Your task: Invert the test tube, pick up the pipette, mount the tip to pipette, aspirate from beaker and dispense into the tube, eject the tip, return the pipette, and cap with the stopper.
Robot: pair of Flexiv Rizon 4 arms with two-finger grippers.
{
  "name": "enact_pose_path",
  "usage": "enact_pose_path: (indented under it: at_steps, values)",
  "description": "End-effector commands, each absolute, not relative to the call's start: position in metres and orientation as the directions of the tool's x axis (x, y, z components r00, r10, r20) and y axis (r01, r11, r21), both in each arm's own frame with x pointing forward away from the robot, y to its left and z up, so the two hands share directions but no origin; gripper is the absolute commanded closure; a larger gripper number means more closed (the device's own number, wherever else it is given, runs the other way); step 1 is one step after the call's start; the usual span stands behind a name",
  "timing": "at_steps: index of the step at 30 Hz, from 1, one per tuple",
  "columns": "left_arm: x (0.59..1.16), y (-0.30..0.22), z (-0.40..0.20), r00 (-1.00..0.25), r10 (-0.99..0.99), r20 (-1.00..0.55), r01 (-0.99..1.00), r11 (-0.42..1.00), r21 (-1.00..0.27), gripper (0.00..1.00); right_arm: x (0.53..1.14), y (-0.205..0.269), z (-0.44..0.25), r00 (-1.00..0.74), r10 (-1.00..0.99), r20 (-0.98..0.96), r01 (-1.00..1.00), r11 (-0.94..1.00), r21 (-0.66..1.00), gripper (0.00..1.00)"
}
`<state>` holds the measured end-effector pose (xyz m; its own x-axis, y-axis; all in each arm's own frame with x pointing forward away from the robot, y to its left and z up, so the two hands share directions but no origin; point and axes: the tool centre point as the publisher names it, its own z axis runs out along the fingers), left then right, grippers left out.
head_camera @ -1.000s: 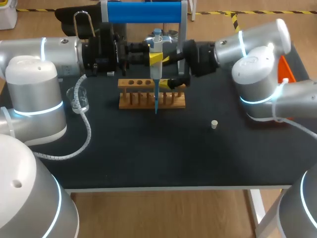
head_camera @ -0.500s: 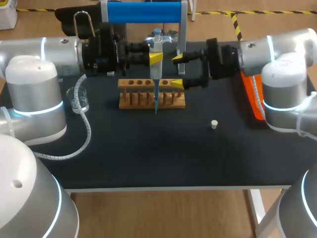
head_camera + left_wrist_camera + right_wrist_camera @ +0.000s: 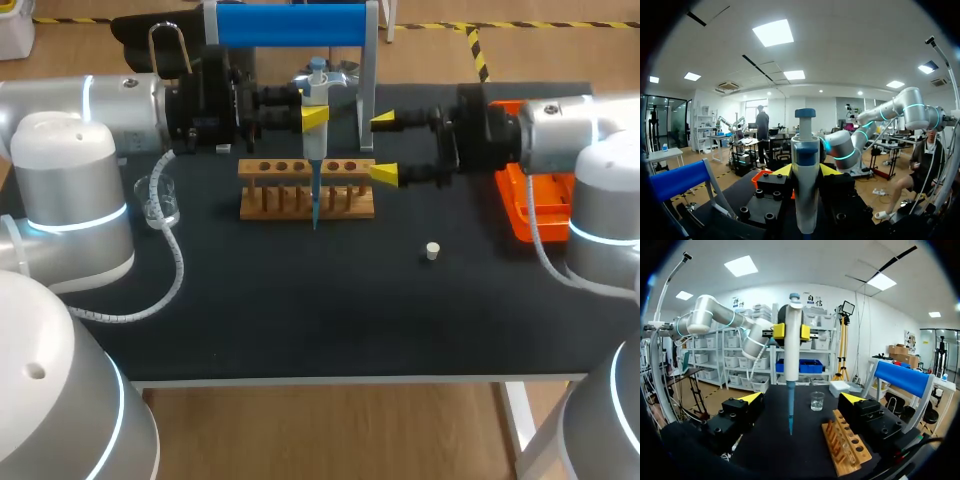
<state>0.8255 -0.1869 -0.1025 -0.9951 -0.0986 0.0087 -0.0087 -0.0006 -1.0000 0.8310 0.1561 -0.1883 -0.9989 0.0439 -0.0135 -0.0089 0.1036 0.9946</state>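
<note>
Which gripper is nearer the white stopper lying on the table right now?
Right. The right gripper hangs open beyond the stopper, off the test tube rack's end. The left gripper is farther, shut on the pipette over that rack.

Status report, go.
Left gripper shut on pipette, tip hanging beside rack. Right gripper open, apart from pipette. Stopper loose on table, out of the way.

A black table (image 3: 300, 320) carries a wooden rack (image 3: 270, 200) with a row of round holes along its top, set lengthwise towards the back middle. Just behind the rack stands a metal stand (image 3: 290, 25) with a thick blue bar across its top. An orange tray (image 3: 520, 205) lies near the table's right edge, well apart from the rack.
</note>
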Motion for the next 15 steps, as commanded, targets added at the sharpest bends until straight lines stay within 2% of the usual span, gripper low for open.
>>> enact_pose_path:
  at_steps: [1,7,15]
  values:
    - [0.825,-0.188,-0.103,-0.995,-0.102,0.008,-0.007,-0.003,-1.0,1.0,0.821,0.159,-0.186,-0.999,0.035,-0.007,-0.004,0.076,0.997,0.01]
    - [0.825,-0.188,-0.103,-0.995,-0.102,0.008,-0.007,-0.003,-1.0,1.0,0.817,0.173,-0.179,-1.0,0.004,0.005,0.005,0.033,0.999,0.1]
    - [0.825,-0.188,-0.103,-0.995,-0.102,0.008,-0.007,-0.003,-1.0,1.0,0.819,0.189,-0.17,-0.999,-0.027,0.023,0.023,-0.005,1.0,0.14]
